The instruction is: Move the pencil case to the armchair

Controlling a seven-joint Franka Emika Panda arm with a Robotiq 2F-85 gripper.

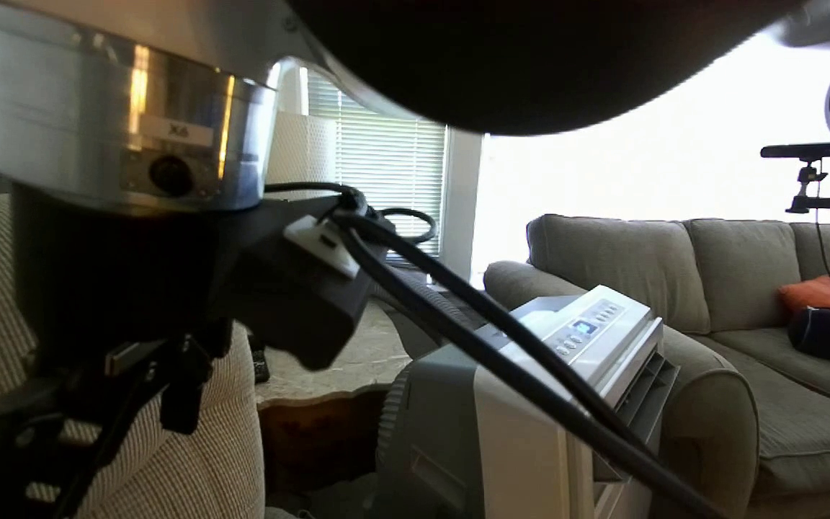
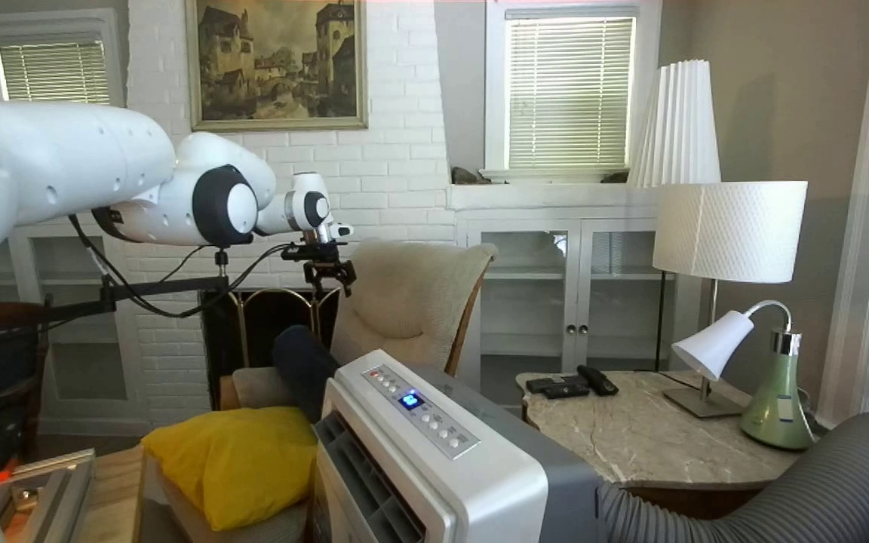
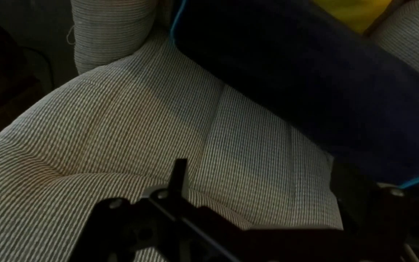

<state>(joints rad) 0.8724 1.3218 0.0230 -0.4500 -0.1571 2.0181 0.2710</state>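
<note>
While the gripper [image 2: 333, 283] hangs over the armchair [image 2: 404, 309], its 2 fingers are spread, w/ a gap btwn them in the wrist view. Qty 1 pencil case [image 3: 304, 83], blk w/ teal trim at both ends, lies slantwise across the chair seat, past the L edge of the table [image 2: 653, 445] (L/R as seen in an ext. view) & well apart from it; open air shows btwn case & fingertips. 1 yellow cushion [image 2: 231, 460] sits just beside the case; contact, can't tell.

Table, qty 1, bears 3 blk remote-like gadgets [image 2: 596, 379] nr the back L corner & 2 lamps: a drum-shade lamp [image 2: 729, 230] set in from the back edge, a green gooseneck lamp [image 2: 775, 400] nearer the R edge. 1 pleated-shade lamp [image 2: 680, 128] rises behind the back edge. 1 A/C unit [image 2: 495, 467] stands along the L edge, its grey hose [image 2: 751, 494] hiding the front R corner.

Room to move: a gap btwn chair back & the table's back L corner, plus air btwn gripper & A/C top. Past the A/C, in an ext. view: 1 sofa [image 1: 617, 267] w/ 1 orange cushion [image 1: 815, 292] & 1 dark bundle [image 1: 829, 335], kind unclear, just in front of the cushion.
</note>
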